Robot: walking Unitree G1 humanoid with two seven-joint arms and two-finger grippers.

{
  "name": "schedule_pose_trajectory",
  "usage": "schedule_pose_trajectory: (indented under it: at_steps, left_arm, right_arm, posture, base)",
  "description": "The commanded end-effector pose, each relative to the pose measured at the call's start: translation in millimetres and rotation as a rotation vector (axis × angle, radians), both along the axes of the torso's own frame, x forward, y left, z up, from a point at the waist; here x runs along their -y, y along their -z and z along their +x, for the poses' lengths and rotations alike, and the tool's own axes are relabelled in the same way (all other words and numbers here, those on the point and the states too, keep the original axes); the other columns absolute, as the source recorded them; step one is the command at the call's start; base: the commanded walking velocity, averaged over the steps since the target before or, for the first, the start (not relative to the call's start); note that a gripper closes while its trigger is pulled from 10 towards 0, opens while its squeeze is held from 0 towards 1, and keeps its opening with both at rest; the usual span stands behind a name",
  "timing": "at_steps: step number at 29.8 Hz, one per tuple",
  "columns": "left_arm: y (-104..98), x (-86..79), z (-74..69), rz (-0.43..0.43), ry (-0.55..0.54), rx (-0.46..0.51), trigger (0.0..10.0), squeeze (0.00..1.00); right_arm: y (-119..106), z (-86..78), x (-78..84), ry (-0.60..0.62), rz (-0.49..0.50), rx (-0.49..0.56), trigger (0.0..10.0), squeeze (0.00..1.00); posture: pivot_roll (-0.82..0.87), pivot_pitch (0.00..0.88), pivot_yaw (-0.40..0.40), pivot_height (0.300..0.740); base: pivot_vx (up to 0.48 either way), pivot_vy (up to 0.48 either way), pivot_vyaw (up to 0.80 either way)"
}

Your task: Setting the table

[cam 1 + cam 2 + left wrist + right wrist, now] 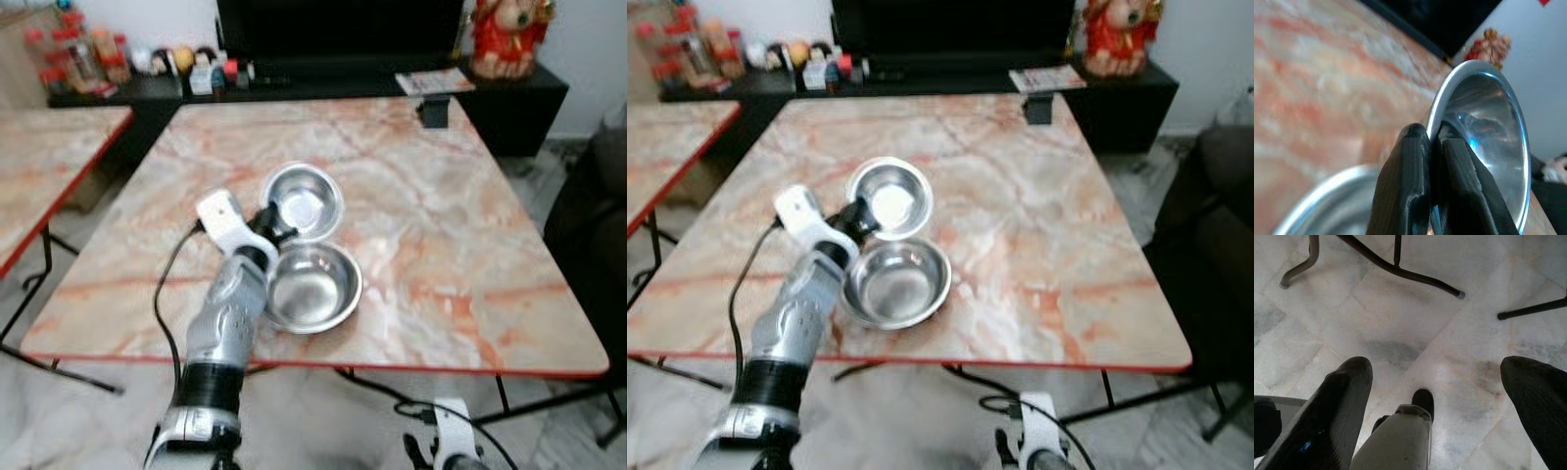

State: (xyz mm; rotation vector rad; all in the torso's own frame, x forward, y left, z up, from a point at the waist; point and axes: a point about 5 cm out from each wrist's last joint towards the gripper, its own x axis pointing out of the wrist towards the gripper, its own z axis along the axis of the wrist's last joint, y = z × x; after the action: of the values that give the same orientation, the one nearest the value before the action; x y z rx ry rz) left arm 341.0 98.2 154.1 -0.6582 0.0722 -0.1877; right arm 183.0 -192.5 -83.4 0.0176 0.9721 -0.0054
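bowl number two mid-placement, still pinched by the rim

so the left gripper (1432, 147) is clamped on the rim of a steel bowl (304, 201), one black finger inside the wall and one outside, pressed tight together with just the metal between them. from the head cameras that bowl sits tilted a bit, over the middle of the marble table (470, 255), with its near edge touching or overlapping the far rim of a second steel bowl (312, 287) that rests flat closer to the robot. can't tell if the held one is fully lifted or leaning on the other.

my read: this is the step of getting a bowl to its own spot. looks like the two were nested or are being separated, and neither has a proper place setting yet. next move probably wants the held bowl carried clear of the lower one, levelled out and set down flat before the fingers let go. a thin rim pinch on shiny steel could slip or swing, so slow seems smart.

the right gripper (1435, 382) hangs idle low beside the table with fingers spread wide, pointing at the tiled floor (1400, 318).

writing-wise, nothing readable. there's a flat printed thing (434, 81) on the dark sideboard (509, 93) behind, too blurry to make out.
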Motion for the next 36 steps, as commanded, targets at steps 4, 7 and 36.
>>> schedule_pose_trajectory:
  at_steps: [4,7,36]
  left_arm:
    - [-5.7,-8.3,-8.5,0.017,-0.014,-0.010,10.0,0.00]
    - [-7.4,-6.5,-9.5,0.013,-0.020,-0.031,10.0,0.00]
    - [-5.1,8.9,6.3,0.010,-0.068,-0.187,10.0,0.00]
  right_arm:
    - [2.7,-5.6,-1.5,-0.004,0.011,-0.012,10.0,0.00]
    - [3.5,-7.9,-0.4,-0.006,0.010,-0.017,10.0,0.00]
    - [3.4,-5.7,-7.6,-0.007,0.024,-0.011,10.0,0.00]
  posture:
    - [-0.20,0.000,0.016,0.740]
    - [-0.20,0.000,0.011,0.740]
    - [-0.23,0.000,0.055,0.740]
  base:
    - [0.000,0.000,0.00]
    - [0.000,0.000,0.00]
    - [0.000,0.000,0.00]
